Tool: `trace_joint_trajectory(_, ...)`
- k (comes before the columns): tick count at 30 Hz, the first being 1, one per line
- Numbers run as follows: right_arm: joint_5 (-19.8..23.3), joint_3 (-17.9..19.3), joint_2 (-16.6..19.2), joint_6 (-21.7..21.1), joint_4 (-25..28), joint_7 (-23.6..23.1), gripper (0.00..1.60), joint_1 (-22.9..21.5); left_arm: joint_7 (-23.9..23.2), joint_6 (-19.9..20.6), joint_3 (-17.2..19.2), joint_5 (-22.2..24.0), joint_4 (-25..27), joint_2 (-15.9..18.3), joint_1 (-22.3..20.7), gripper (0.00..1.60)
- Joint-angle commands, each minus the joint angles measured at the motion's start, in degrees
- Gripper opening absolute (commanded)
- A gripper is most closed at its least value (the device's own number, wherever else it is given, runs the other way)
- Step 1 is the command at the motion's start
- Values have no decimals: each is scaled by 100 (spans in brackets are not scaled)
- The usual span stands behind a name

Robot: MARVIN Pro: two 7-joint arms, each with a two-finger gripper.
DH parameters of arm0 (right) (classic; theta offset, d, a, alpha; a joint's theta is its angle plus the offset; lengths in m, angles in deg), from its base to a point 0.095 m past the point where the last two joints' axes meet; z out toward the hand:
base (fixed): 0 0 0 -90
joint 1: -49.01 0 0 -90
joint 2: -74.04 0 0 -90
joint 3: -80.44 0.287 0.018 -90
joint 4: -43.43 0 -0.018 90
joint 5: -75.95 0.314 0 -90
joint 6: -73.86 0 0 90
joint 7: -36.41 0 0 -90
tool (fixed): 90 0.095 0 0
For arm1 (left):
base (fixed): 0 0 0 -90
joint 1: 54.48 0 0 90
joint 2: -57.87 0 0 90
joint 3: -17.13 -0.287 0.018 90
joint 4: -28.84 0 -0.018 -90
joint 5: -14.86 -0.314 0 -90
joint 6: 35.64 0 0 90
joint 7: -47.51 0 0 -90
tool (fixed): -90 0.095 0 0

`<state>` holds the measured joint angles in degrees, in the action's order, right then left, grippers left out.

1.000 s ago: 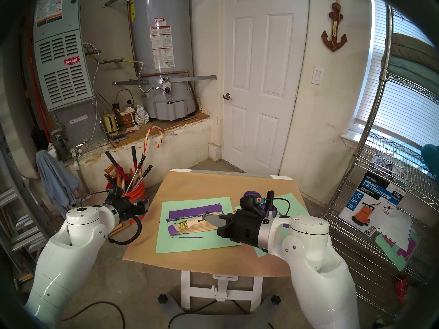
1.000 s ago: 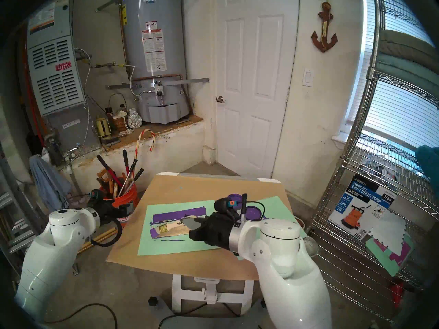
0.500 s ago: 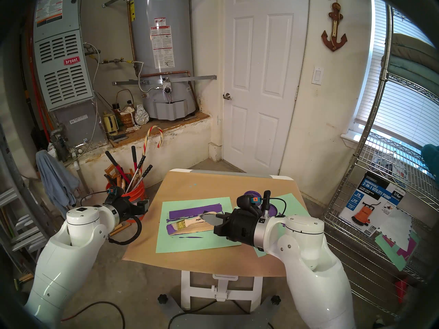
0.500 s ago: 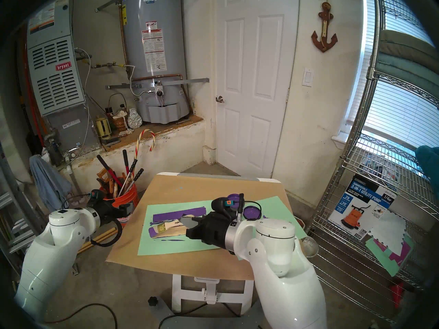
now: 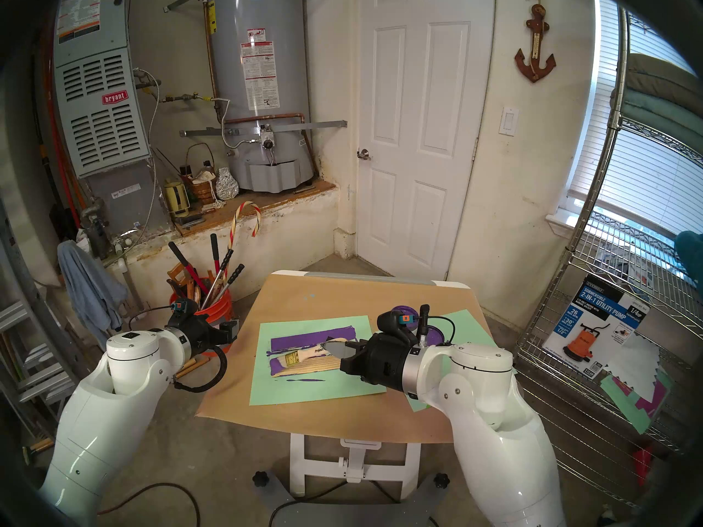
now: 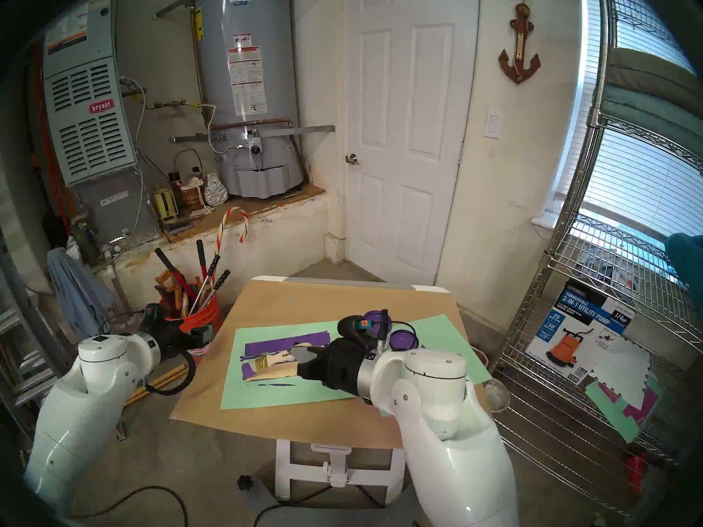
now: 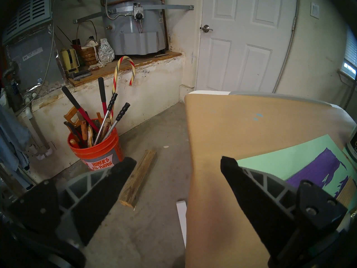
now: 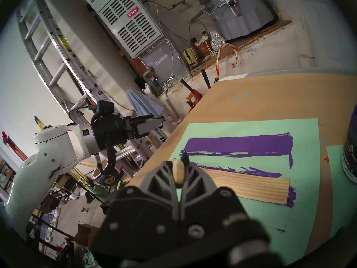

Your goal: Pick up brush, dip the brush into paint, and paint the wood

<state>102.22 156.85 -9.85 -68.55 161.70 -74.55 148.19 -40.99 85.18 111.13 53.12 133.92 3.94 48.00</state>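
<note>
My right gripper [image 5: 334, 349] is shut on the pale handle of the brush [image 5: 300, 357]; the handle's end shows between its fingers [image 8: 178, 171]. The gold ferrule and the bristles lie low over the purple-painted left end of the wood [image 5: 317, 366], a ribbed tan strip [image 8: 247, 186] on green paper. The purple paint jar [image 5: 402, 310] stands behind my right wrist, and its labelled side shows at the right wrist view's edge [image 8: 350, 157]. My left gripper [image 7: 177, 161] hangs open and empty off the table's left edge.
A second wood strip, painted purple, lies on the green sheet [image 5: 315, 389] behind the wood. A purple-smeared lid [image 5: 433, 335] lies right of the jar. An orange tool bucket [image 5: 217, 305] stands left of the table, a wire shelf [image 5: 608, 324] to its right.
My right arm has edged left with the brush still held. The brush head has shifted slightly on the wood's purple left end. The left arm has not moved.
</note>
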Motion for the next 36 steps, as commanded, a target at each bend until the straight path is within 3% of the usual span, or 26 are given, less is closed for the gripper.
trace_joint_trajectory(1,28,-66,-100,-50,32,10,0,-128,8,-10,54,13,84,8,-21,160)
trace_joint_trajectory(36,-93,26,129,-135,36,208,0,-67,8,-10,55,13,85,7,-21,160)
